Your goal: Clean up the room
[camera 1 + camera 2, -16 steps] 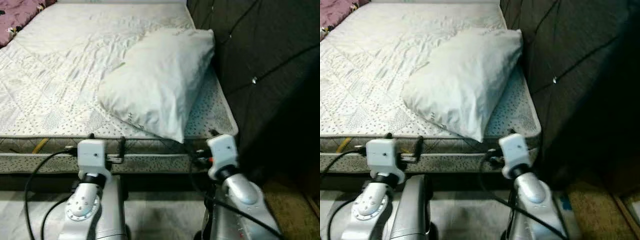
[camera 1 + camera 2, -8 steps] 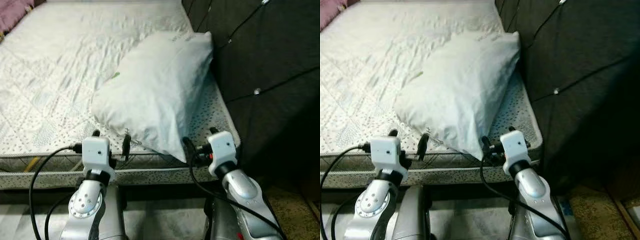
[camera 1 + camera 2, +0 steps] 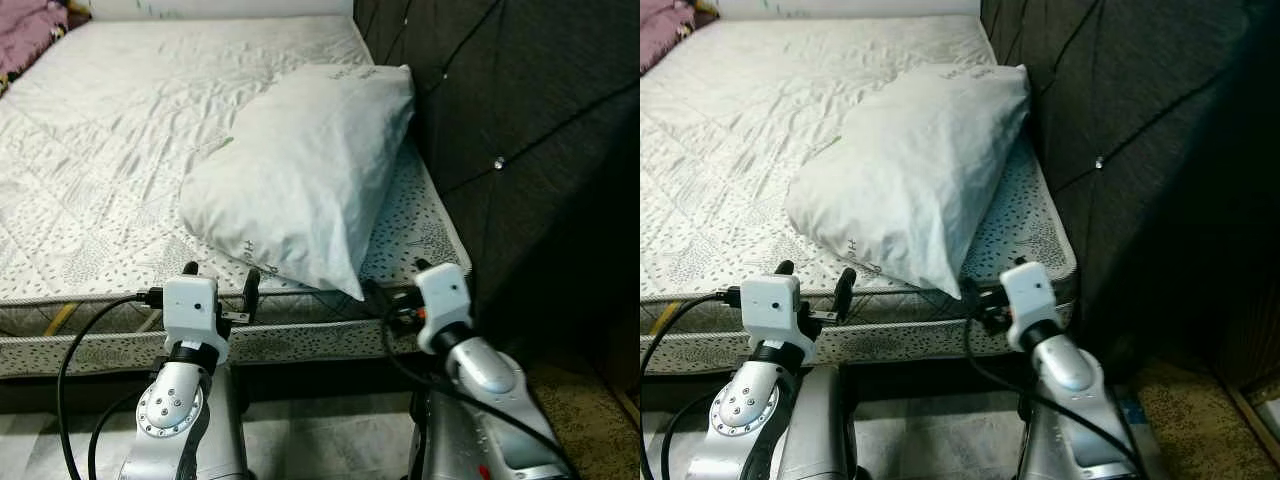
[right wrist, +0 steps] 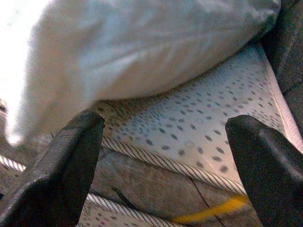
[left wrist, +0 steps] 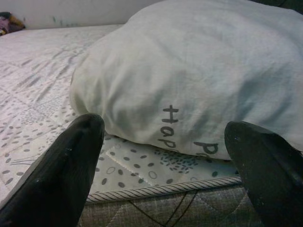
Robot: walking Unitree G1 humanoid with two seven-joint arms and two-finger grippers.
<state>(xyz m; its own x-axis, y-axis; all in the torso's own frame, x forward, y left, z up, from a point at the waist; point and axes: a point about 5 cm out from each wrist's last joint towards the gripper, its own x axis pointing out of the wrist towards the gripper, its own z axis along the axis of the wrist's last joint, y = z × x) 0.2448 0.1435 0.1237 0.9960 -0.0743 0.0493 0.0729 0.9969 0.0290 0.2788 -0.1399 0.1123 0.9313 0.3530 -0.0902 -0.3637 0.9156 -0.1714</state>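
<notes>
Dotted quilted mattress [image 3: 120,170], plump wrinkled pillow [image 3: 300,180]

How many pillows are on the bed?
1. The pillow lies on the mattress, near its front edge and against the dark headboard. Others may be outside the view.

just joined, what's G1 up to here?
It stands at the edge of a bed, both arms raised toward a white pillow lying on the bare mattress beside the dark headboard. The left gripper and right gripper are both open at the mattress edge, just short of the pillow's near corner. Neither holds anything yet.
</notes>
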